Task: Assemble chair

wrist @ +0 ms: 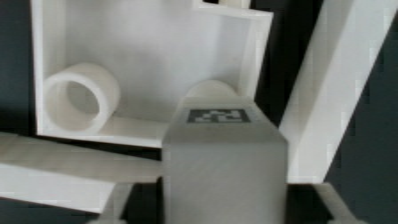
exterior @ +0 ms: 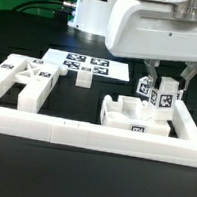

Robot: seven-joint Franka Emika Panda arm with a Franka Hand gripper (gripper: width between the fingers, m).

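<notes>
Loose chair pieces (exterior: pixel 23 80) lie at 9 o'clock on the counter (exterior: pixel 17 166), a small cube (exterior: pixel 84 80) toward 12. At 3 o'clock the jaws pinch narrow on an upright tagged bar (exterior: pixel 167 98) over the seat slab (exterior: pixel 123 115). Risk: if the bar tilts, it misses the round hole (wrist: pixel 80 100), jams, or shoves the slab.

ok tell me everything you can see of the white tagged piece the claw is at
The white blocky plastic piece with black-and-white square tags stands upright at the exterior view's right, inside the long white L-shaped border rail. Two tagged faces show, matte and clean. Its lower end meets the wider white blocky chair part beneath it; the joint itself is hidden. The claw straddles its top, a greyish finger on each side, but whether they press it cannot be told.
</notes>
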